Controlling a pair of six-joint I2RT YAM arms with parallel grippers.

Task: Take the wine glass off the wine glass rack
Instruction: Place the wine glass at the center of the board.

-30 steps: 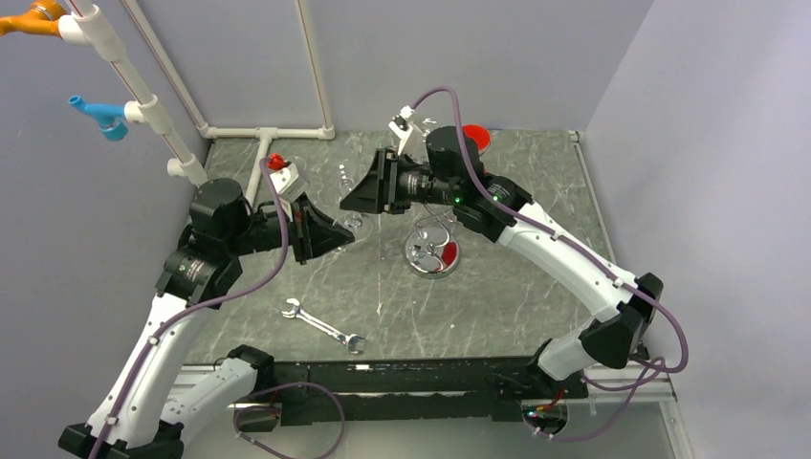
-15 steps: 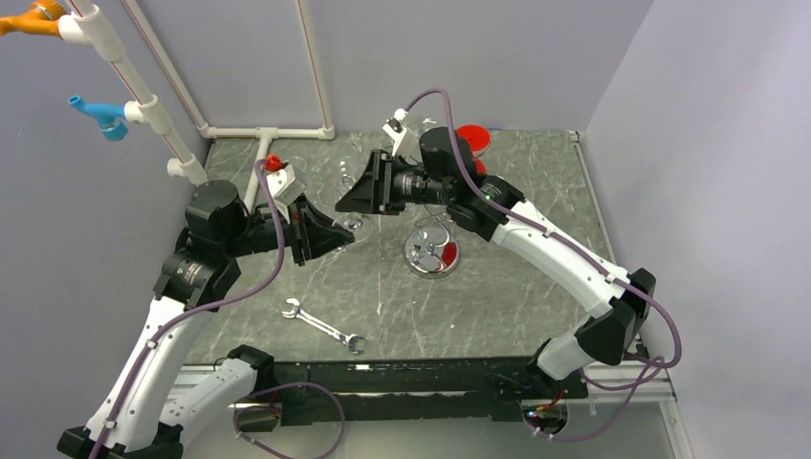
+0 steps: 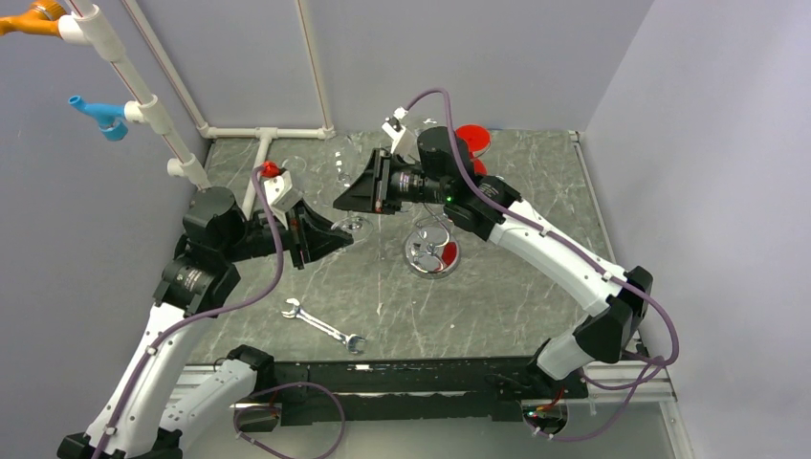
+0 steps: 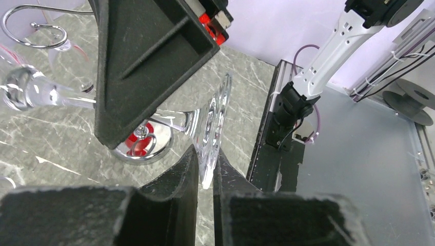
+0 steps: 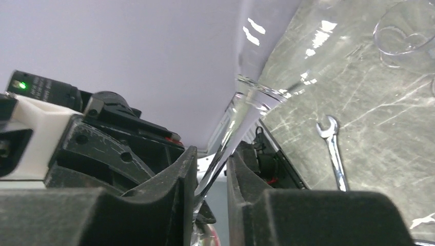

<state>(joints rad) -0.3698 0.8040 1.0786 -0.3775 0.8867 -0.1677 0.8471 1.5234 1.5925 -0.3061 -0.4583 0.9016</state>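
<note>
Lying close to level above the table (image 3: 545,191), the wine glass (image 4: 213,123) sits between both tools, just left of the wine glass rack (image 3: 432,253); its foot points toward the near edge and its clear, see-through bowl toward the back wall; the left tool (image 4: 205,154) is almost closed, its two black fingers pinching the rim of the round foot edge-on; the right tool (image 5: 213,148) straddles the stem just below where it flares into the bowl, its fingers a narrow way apart, and whether they press on the stem I cannot tell.

The rack stands on the table beneath the right arm's wrist; its round chrome base is a flat, shiny disc, and a red patch shows on that disc; whether this is a reflection or something lying there I cannot tell; one curled wire arm (image 4: 33,25) shows above the bowl end of the glass, and whether the glass is free of it is unclear.

Another piece of clear glassware (image 5: 402,38) rests on the table; a red dish (image 3: 475,141), partly hidden, sits behind the right arm; a silver wrench (image 3: 323,325) lies flat near the front edge, well apart from the rack.
</note>
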